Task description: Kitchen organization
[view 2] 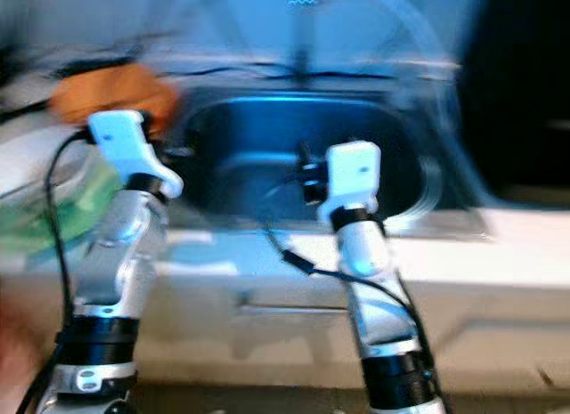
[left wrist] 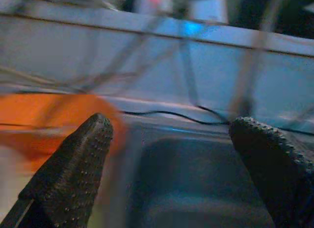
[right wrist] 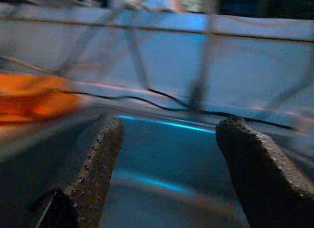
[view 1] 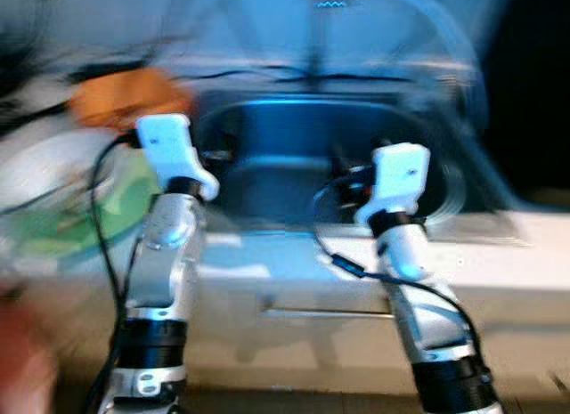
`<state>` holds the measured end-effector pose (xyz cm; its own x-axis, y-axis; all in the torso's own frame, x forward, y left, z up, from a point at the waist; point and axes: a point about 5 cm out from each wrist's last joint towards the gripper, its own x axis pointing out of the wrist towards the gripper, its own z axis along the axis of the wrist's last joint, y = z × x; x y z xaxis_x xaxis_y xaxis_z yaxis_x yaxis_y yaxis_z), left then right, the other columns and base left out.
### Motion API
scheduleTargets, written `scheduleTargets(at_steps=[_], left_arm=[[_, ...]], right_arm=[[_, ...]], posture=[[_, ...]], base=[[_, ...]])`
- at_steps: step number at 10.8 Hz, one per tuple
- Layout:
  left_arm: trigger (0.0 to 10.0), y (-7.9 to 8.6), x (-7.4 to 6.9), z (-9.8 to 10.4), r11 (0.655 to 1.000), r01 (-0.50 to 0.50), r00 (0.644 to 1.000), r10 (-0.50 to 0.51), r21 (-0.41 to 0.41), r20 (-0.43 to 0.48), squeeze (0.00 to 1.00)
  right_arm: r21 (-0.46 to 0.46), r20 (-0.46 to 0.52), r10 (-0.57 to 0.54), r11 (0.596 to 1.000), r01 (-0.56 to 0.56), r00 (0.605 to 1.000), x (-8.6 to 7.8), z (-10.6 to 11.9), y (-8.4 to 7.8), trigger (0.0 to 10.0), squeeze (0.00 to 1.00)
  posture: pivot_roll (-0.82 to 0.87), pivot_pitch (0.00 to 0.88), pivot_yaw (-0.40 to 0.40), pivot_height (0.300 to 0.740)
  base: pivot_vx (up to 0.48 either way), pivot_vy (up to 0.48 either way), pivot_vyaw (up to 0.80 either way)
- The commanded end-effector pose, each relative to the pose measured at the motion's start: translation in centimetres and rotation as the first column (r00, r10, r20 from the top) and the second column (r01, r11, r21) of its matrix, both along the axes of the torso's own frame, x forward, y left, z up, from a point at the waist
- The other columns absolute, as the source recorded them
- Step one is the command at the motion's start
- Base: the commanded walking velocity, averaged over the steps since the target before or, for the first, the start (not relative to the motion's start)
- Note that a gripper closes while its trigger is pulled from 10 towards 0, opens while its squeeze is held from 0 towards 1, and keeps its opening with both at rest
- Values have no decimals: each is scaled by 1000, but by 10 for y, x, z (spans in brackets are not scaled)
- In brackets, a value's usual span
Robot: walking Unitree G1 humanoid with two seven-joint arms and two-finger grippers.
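Sink [view 1: 294, 156], centre frame, blurred; both arms raised before it over the desk [view 1: 499, 254] edge.
Left gripper [left wrist: 169, 139]: jaws wide apart, empty, at sink's left rim beside orange object [view 1: 125, 98], upper left. Right gripper [right wrist: 169, 139]: jaws wide apart, empty, over basin. Green-and-white item [view 1: 80, 200] at left, unidentifiable.

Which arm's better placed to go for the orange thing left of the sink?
Left, probably. The left pincer is open, and the orange thing sits just off its fingertip. The right pincer, also open, faces the sink, farther from it. Views are blurred.
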<state>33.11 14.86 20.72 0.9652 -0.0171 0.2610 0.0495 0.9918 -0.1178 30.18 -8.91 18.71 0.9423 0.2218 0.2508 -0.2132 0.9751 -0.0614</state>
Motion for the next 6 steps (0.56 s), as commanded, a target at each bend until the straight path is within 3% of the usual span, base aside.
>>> scheduleTargets(at_steps=[1,4,6], left_arm=[[10000,-1,-1,0,1000,-7,1000,7,5,0,0],[10000,-7,-3,-6,999,38,999,-38,0,-24,0],[10000,-11,-9,-4,995,82,996,-83,59,18,0]], right_arm=[[0,21,-2,1000,2,1000,0,5,-1,10000,0],[-3,16,-7,1000,7,1000,0,4,-2,10000,0],[-4,11,-7,1000,7,1000,0,3,-2,10000,0]], posture=[[-22,21,27,740],[-23,24,21,740],[-15,25,15,740]], base=[[0,0,0],[0,0,0],[0,0,0]])
